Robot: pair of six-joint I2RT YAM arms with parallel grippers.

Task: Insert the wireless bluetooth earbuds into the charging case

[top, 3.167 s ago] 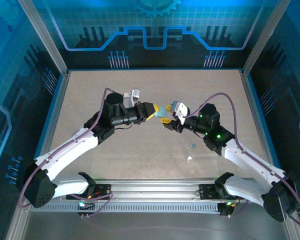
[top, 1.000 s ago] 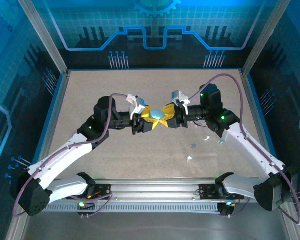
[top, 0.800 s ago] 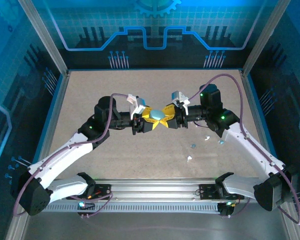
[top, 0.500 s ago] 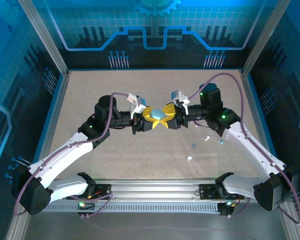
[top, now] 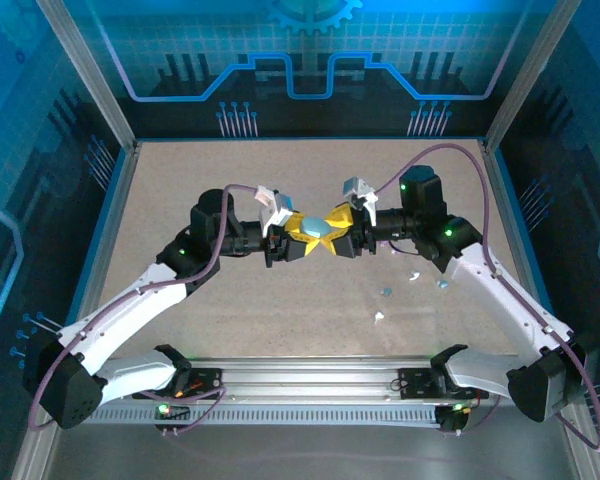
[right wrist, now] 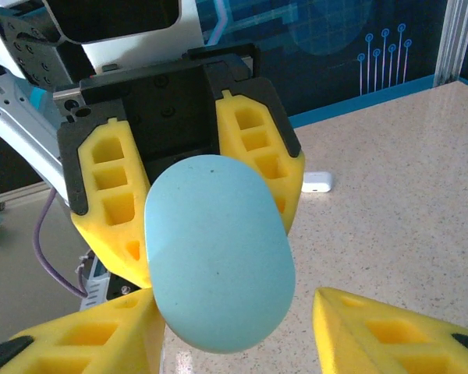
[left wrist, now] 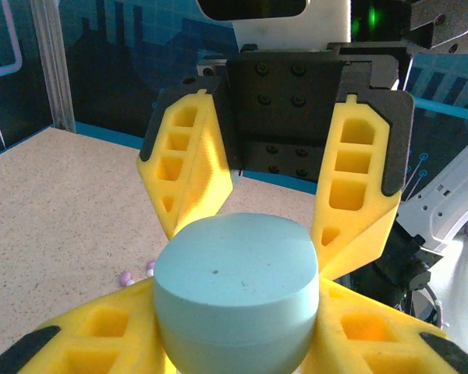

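Smooth matt plastic case, speckled table.

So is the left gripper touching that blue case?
Touching. In the left wrist view, both yellow fingers of the left gripper press against opposite sides of the case.

Overall: I get a bright, even picture with a blue cast from the lit walls.
Shadows: soft and faint on the table.
Close-ups: the charging case is sharp, evenly lit, shaded softly underneath.
Background: slightly soft in my wrist views.
Edges: the frame posts splay outward from above.
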